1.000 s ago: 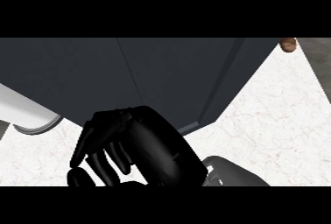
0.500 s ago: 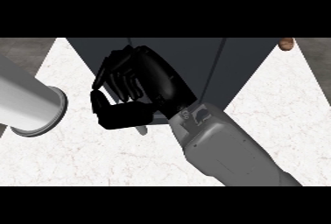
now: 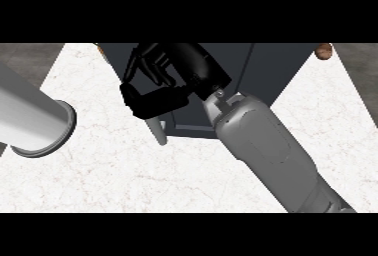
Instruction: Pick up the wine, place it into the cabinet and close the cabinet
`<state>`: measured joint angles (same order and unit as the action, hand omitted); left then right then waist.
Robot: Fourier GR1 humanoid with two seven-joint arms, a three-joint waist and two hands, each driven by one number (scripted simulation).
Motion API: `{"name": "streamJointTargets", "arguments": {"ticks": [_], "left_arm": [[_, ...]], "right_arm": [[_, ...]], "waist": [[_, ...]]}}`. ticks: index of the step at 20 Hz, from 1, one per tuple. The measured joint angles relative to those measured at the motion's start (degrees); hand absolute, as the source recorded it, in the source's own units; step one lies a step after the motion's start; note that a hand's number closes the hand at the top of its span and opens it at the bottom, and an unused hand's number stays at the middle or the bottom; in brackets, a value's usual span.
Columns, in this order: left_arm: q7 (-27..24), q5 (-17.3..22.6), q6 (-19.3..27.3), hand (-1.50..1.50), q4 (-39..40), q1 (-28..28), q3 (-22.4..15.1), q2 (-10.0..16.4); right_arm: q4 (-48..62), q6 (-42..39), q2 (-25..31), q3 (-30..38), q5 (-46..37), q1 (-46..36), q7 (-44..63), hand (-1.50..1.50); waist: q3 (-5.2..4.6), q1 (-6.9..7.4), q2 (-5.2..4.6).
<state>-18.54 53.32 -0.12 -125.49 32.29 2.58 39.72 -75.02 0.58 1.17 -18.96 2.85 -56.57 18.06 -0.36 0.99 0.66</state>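
I read the right robot hand (image 3: 177,75) as clenched: its fingers and thumb are curled against the front of the dark cabinet (image 3: 273,70), and I see nothing inside the curl. A pale bar (image 3: 159,131) projects just below the thumb. It may be a door handle, but I cannot tell whether the hand grips it. The left robot hand is out of view; a grey cylinder stands at the left edge on the counter (image 3: 148,175). I cannot find the wine. No bottle stands on the visible counter, and a small brown thing (image 3: 323,50) at the cabinet's upper right corner is too small to identify. I judge that the wine is either inside the cabinet or hidden by the hand, and that the step in hand is work at the cabinet front, most likely the door. Next move: confirm the bottle's position. If it is inside, press the door along its swing until it seats flush, keeping the forearm out of the door's path. If it is not, find the bottle and grasp it before closing.
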Motion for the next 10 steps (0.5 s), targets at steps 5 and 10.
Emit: {"name": "streamJointTargets", "arguments": {"ticks": [5, 10], "left_arm": [[1.3, -2.2, 3.1, -1.5, 1.9, -4.9, -3.0, -1.4], [1.6, -4.2, 4.6, -1.5, 3.4, -7.8, -5.4, -2.9]], "right_arm": [[3.0, -2.5, 0.7, 0.5, 0.0, -0.8, -5.3, 1.5], [5.1, -4.1, 1.4, 0.7, -0.4, -1.4, -9.3, 1.5]], "waist": [[-0.42, 0.12, 0.32], [-0.77, 0.37, 0.53]]}}
